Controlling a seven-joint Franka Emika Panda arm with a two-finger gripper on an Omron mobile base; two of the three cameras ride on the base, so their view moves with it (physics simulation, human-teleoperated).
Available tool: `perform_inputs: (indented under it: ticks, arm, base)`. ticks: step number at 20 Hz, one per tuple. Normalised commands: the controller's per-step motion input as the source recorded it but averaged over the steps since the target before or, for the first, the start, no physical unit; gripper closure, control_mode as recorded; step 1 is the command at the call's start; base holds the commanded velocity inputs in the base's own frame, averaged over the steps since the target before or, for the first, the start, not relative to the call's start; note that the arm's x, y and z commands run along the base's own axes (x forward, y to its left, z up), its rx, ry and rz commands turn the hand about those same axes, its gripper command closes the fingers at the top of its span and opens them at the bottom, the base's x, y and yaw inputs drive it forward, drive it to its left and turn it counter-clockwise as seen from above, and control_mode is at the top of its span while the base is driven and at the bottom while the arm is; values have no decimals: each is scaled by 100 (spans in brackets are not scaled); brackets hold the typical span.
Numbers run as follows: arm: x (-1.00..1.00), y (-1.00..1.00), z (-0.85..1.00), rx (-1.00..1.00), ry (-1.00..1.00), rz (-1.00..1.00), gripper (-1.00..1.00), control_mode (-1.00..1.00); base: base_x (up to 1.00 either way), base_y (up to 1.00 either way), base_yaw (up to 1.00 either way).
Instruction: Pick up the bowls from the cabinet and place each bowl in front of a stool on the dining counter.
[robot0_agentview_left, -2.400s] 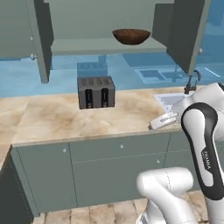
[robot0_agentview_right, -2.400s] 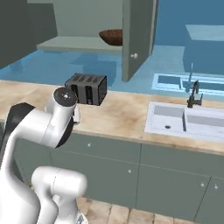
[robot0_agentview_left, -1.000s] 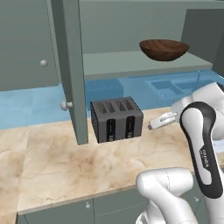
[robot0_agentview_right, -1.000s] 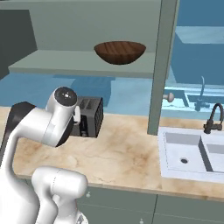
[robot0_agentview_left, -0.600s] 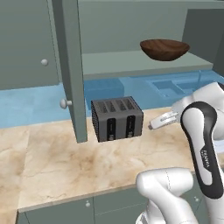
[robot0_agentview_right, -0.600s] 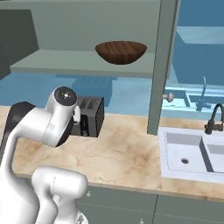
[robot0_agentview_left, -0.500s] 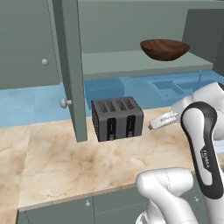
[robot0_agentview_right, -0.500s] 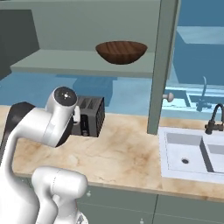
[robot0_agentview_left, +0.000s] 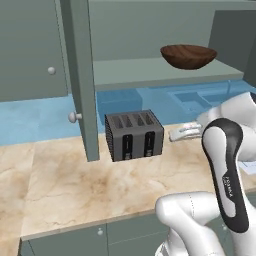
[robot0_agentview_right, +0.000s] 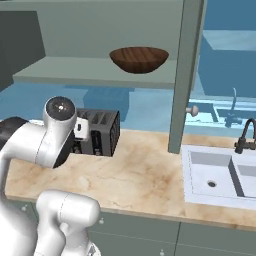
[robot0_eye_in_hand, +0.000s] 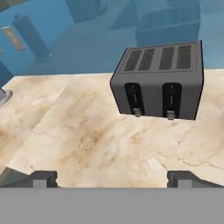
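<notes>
**Bowl sitting high on the shelf, hand hanging low over the worktop**

The gripper is standing spread as wide as it goes and is gripping nothing; in the hand view its two dark tips are rising at the bottom edge, well apart, with bare marble worktop showing between them; the hand is looking down and forward at the toaster, which is lying toward 1 o'clock from the midpoint of the tips.

One bowl is resting upright on the pale shelf of the open cabinet, directly above and a little right of the toaster in the left base view; seen from the right base camera, the same bowl is sitting at about 2 o'clock from the arm's elbow joint, with the toaster down beside the forearm; a second bowl is not something I can place from these frames.

The relation that matters: the bowl is lying up and beyond the hand, at roughly 12 o'clock above the toaster, while the camera on the hand is pointing below the shelf; being round, the bowl is offering no long axis, so any rim approach is looking equal; my judgement is that the hand is needing to be raised and tilted upward past the shelf edge before closing on the rim; the open cabinet door is standing just right of the bowl and is looking like the nearest thing to clip.
</notes>
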Motion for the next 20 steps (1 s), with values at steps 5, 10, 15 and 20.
perform_inputs:
  ticks: [5, 10, 15, 20]
  arm:
    - [0, -9, 58, 0, -1, -27, -100, -100]
    - [0, -32, 45, 0, 7, -33, -100, -100]
    - [0, -61, 24, 0, 9, -28, -100, -100]
    - [0, -65, 6, 0, 0, -15, -100, -100]
  base:
    - [0, 0, 0]
    - [0, 0, 0]
    - [0, 0, 0]
    - [0, 0, 0]
